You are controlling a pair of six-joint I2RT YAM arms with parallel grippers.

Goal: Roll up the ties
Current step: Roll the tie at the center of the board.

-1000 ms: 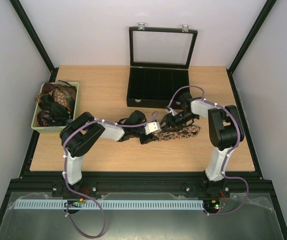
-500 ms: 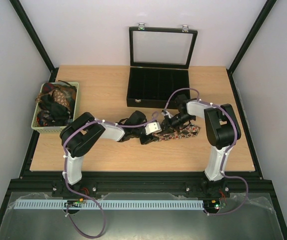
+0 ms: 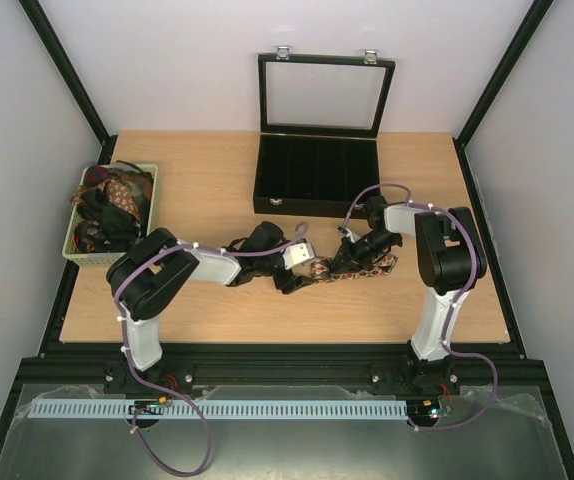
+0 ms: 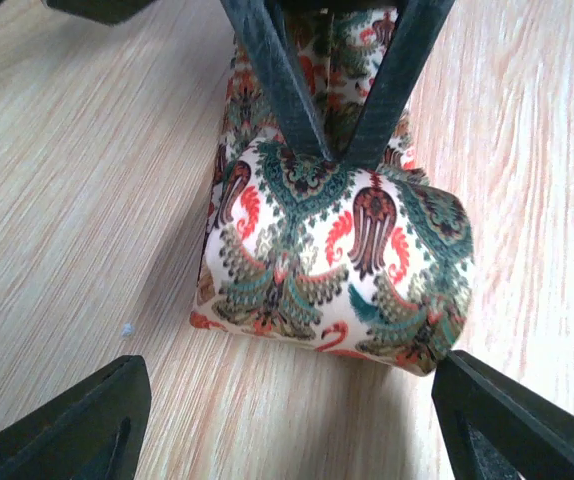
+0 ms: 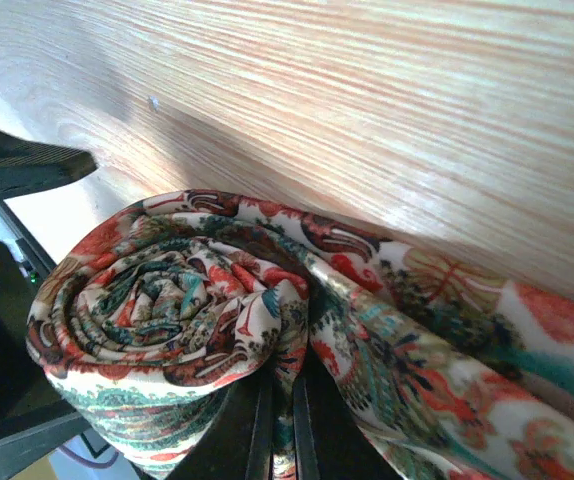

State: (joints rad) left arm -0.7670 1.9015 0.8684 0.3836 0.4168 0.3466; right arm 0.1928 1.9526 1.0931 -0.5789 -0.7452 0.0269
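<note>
The tie (image 3: 365, 266) is being pinched at its rolled end by the right gripper (image 3: 343, 263), jaws clamped tight on the fabric, mid-table near the case (image 3: 317, 176). The left gripper (image 3: 305, 277) is being held wide, its fingers (image 4: 67, 425) flanking the roll.

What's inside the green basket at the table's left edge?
A heap of ties, brown-patterned and dark, fills the basket. Whatever lies under the top ones is covered.
</note>
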